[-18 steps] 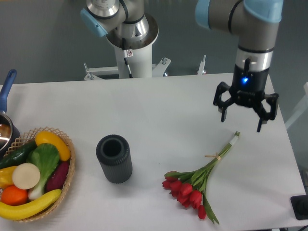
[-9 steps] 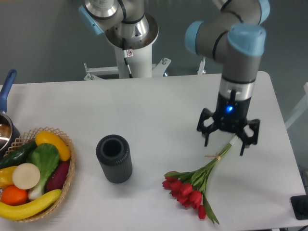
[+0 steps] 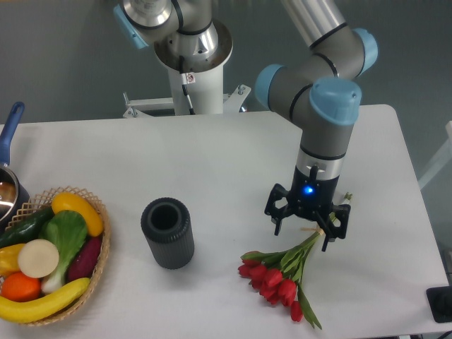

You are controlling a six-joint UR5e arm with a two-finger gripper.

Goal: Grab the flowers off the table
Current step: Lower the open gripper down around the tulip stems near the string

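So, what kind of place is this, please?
Probably a robotics lab set up as a kitchen-style test bench: a robot arm on a pedestal works over a white table holding tulips, a grey cup and a basket of toy produce.

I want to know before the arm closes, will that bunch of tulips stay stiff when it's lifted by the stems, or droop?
The flowers will probably droop at the red heads, since the open gripper hovers over the thin stems, away from the blooms. The tan band should keep the bunch together. The stems look soft, so a hard squeeze could crush them.
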